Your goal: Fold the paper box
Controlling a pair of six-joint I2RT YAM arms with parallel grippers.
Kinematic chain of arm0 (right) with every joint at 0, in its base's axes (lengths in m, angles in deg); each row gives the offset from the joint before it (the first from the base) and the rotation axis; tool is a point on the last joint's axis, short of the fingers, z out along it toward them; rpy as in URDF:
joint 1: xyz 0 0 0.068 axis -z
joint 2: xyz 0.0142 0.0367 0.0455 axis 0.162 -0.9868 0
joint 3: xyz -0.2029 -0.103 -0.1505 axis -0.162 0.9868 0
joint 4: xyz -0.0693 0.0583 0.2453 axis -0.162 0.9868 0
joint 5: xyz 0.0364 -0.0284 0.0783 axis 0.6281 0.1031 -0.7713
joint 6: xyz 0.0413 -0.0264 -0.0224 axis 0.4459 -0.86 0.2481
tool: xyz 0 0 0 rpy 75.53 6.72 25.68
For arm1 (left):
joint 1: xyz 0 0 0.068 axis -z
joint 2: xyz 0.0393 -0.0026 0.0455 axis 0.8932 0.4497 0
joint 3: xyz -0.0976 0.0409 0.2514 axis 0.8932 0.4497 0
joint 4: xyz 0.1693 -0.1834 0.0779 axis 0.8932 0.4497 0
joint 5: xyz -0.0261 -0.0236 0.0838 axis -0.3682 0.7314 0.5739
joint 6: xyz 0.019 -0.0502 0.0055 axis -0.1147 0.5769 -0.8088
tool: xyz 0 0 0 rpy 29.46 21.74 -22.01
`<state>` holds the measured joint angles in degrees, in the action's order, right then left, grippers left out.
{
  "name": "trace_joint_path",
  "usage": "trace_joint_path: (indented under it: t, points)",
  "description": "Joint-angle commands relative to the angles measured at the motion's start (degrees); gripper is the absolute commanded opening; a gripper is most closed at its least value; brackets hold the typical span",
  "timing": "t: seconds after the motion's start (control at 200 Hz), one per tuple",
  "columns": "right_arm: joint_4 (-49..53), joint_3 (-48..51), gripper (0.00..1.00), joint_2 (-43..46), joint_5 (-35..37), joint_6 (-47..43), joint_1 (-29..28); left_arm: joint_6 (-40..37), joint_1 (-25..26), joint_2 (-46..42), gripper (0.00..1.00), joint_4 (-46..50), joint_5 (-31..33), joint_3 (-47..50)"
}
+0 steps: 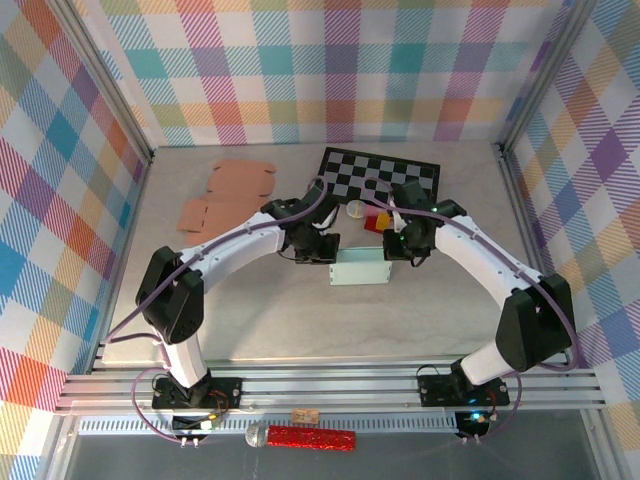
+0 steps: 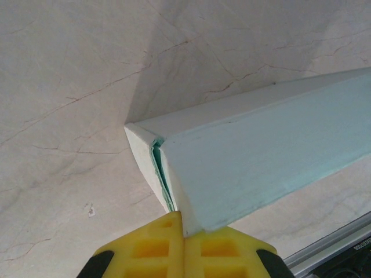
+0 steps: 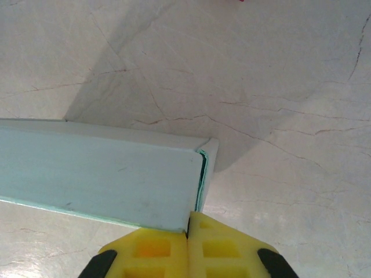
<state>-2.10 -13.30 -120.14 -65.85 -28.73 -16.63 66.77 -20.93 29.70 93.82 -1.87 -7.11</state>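
On the matt, veined table point(image 2: 69, 87) the pale-green paper box point(image 1: 360, 268), a smooth card prism with crisp edges, spans between the two sets of fingers point(image 2: 151, 249). Its layered end flaps point(image 2: 145, 156) want even inward pressure from both ends, I judge, lest the thin card buckle. The left gripper point(image 2: 183, 223) and right gripper point(image 3: 188, 223) each have yellow moulded tips pressed together, touching a box corner.
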Motion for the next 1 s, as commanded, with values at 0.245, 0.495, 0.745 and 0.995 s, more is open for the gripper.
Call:
trace_joint_path:
  t: [0.245, 0.495, 0.745, 0.995]
  points:
    - [1.6, 1.9, 0.16, 3.1, -2.4, 2.8, -0.7, -2.5, 1.8, -2.1, 0.0, -0.5, 3.1, 4.0]
    - [3.0, 3.6, 0.48, 9.5, -7.1, 17.2, -0.6, -2.2, 3.5, -4.3, 0.0, -1.4, 8.3, 6.4]
    - [-3.4, 9.1, 0.76, 17.1, -13.0, 42.5, 1.9, -1.2, 4.7, -6.3, 0.0, -2.7, 11.4, 8.4]
    - [-22.3, 18.7, 0.8, 18.8, -19.7, 67.4, 6.0, -0.7, 5.5, -6.5, 0.0, -3.1, 11.6, 8.6]
